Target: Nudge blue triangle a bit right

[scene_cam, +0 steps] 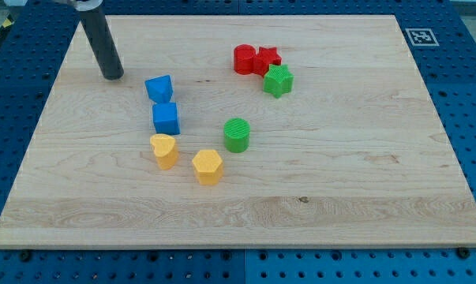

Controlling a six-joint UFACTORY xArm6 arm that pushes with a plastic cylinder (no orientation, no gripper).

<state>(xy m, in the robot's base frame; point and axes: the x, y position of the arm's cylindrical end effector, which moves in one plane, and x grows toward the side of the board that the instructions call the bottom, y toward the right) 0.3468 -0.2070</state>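
Observation:
The blue triangle (159,87) sits on the wooden board at the upper left of centre. A blue cube (166,118) lies just below it, almost touching. My tip (112,76) rests on the board to the left of the blue triangle and slightly above it, a short gap away, touching no block.
A yellow heart-shaped block (164,150) and a yellow hexagon (208,166) lie below the blue cube. A green cylinder (238,135) stands at centre. A red cylinder (245,59), a red star (267,59) and a green star (278,80) cluster at upper centre. The board's edge (238,246) runs along the bottom.

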